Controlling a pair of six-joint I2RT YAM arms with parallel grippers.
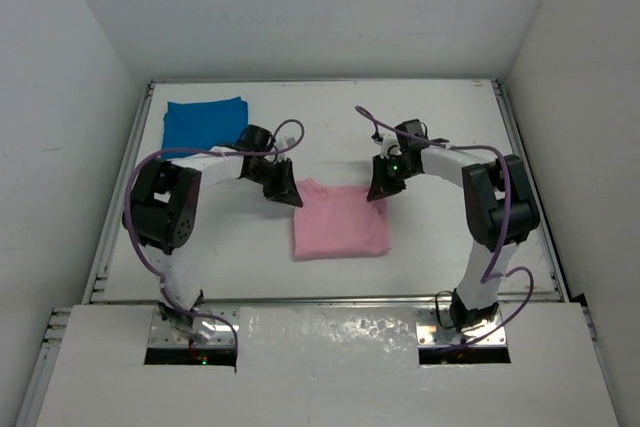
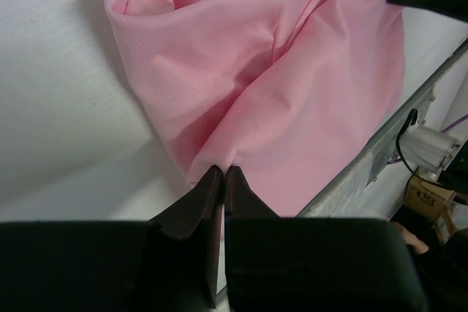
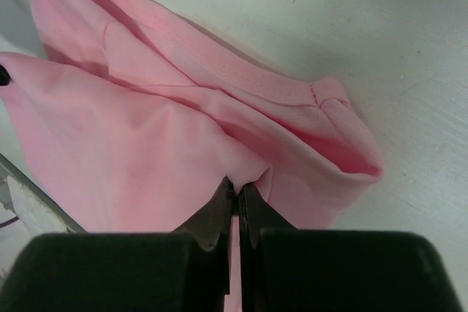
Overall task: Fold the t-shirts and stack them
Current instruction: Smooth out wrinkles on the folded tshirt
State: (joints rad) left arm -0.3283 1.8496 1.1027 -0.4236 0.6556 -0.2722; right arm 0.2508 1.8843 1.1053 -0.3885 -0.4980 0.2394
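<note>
Two t-shirts counted on the white tabletop (image 1: pixel 450 237). One pink t-shirt (image 1: pixel 340 222) lies near the middle as a rough rectangle, its far edge bunched and wrinkled. One blue t-shirt (image 1: pixel 205 123) lies flat as a folded rectangle at the far left corner, well apart from the pink one and touched by neither arm.

Two arms counted, one gripper each. The left gripper (image 1: pixel 288 195) sits at the pink t-shirt's far left corner. Its jaws are pressed together with a fold of pink cloth pinched between the tips, confirmed in the left wrist view. The right gripper (image 1: pixel 379 191) sits at the far right corner, likewise clamped tight on a pinch of pink cloth, with layered folds and a stitched hem visible just beyond its tips.
</note>
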